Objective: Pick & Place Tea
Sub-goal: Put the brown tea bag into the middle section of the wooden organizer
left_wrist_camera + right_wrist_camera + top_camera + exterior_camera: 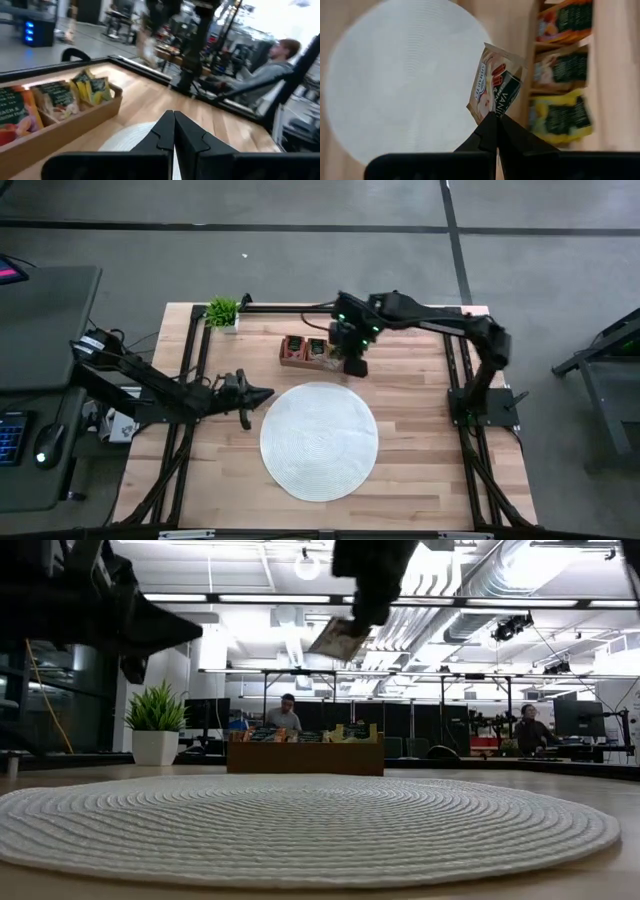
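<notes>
arms: two, dark, jointed | right arm (440, 315): green lights at wrist | gripper fingers (490, 132): black, tapered

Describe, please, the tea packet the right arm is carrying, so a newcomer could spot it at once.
Start at the round white mat mid-table, then look to the wooden tray behind it. Beside the tray, the right end effector pinches a pale packet by one corner. Unlike the packets standing in the tray, it hangs tilted in the air.
</notes>
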`<action>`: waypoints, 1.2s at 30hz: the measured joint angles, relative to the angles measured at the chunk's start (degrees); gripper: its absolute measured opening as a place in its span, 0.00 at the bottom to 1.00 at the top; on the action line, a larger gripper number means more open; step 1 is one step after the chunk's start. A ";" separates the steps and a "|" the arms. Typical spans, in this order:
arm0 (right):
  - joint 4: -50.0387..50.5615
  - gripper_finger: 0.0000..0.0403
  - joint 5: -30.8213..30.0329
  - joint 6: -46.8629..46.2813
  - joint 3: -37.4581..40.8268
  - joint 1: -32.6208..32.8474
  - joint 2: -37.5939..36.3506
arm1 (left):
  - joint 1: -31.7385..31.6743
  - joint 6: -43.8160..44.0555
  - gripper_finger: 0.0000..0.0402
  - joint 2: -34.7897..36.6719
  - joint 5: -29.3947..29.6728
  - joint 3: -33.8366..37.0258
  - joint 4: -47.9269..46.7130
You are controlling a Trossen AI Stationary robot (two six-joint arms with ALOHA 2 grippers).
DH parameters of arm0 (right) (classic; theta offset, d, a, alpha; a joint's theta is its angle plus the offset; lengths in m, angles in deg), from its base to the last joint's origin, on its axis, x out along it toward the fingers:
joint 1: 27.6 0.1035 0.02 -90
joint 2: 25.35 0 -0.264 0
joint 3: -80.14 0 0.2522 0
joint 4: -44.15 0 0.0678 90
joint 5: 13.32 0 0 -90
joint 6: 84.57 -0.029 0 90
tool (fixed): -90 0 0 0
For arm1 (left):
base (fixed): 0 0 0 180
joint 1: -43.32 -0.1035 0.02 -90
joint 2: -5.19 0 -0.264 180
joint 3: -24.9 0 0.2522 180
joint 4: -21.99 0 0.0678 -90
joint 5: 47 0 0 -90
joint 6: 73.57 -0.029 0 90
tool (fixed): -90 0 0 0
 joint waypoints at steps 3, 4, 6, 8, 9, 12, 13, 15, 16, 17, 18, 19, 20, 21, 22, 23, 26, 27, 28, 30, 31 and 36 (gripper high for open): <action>4.26 0.00 -2.82 3.85 -7.54 -0.86 5.98 | -4.08 -1.39 0.00 -0.09 -7.89 1.54 2.94; 5.70 0.00 -4.14 4.80 -9.92 -1.08 7.90 | -5.67 -1.79 0.00 -0.03 -10.57 1.65 3.56; 7.85 0.00 -6.19 6.74 -14.40 -1.35 11.89 | -8.60 -2.79 0.00 -0.05 -15.70 1.70 3.72; 9.47 0.00 -8.75 8.10 -18.30 -1.66 15.56 | -11.38 -4.97 0.00 -0.10 -20.16 1.71 5.47; 9.97 0.00 -9.66 8.51 -20.02 -1.90 17.32 | -12.71 -6.00 0.00 -0.04 -22.30 1.77 6.97; 10.94 0.00 -12.07 9.47 -24.19 -2.00 21.57 | -16.23 -7.76 0.00 -0.16 -26.52 2.58 11.68; 11.03 0.00 -12.80 9.77 -25.33 -1.99 22.80 | -17.13 -8.03 0.00 -0.13 -27.44 2.59 12.04; 11.10 0.00 -13.98 10.36 -26.89 -1.92 24.92 | -18.75 -8.68 0.00 0.21 -29.39 2.62 11.72; 11.28 0.00 -14.28 10.65 -27.56 -1.89 25.80 | -19.30 -8.90 0.00 0.45 -30.47 2.62 12.21; 11.32 0.00 -14.30 10.89 -27.88 -1.91 26.45 | -19.80 -9.04 0.00 0.63 -31.54 2.64 12.46; 11.32 0.00 -14.39 10.98 -27.94 -1.92 26.82 | -20.20 -9.22 0.00 0.68 -32.38 2.65 12.25; 11.33 0.00 -14.46 11.01 -27.81 -1.92 27.11 | -20.57 -9.41 0.00 0.66 -33.24 2.66 11.94; 11.42 0.00 -14.45 11.01 -27.77 -1.92 27.40 | -20.92 -9.60 0.00 0.66 -33.92 2.66 11.97; 11.47 0.00 -14.48 10.99 -27.77 -1.92 27.60 | -21.21 -9.96 0.00 0.68 -34.30 2.66 12.22; 11.64 0.00 -14.73 11.00 -27.75 -1.92 27.72 | -21.26 -10.31 0.00 0.70 -34.35 2.68 12.40; 11.74 0.00 -15.01 11.02 -27.73 -1.91 27.76 | -21.26 -10.71 0.00 0.89 -34.27 2.68 12.62; 10.95 0.00 -15.72 11.03 -27.75 -1.94 27.72 | -21.26 -12.67 0.00 3.02 -33.91 2.73 15.09; 10.97 0.00 -15.70 11.01 -27.75 -2.00 27.71 | -21.26 -13.50 0.00 3.95 -34.00 2.73 15.03; 11.10 0.00 -15.70 11.01 -27.75 -2.16 27.71 | -21.26 -14.39 0.00 4.97 -34.25 2.73 14.49; 10.94 0.00 -15.21 10.95 -27.75 -2.24 27.73 | -21.26 -16.12 0.00 7.64 -34.59 2.75 13.50; 10.61 0.00 -15.07 10.96 -27.75 -2.24 27.85 | -21.26 -16.67 0.00 9.12 -34.56 2.77 12.92; 9.77 0.00 -14.90 10.95 -27.73 -2.27 28.17 | -22.80 -17.72 0.00 16.31 -35.49 2.77 5.76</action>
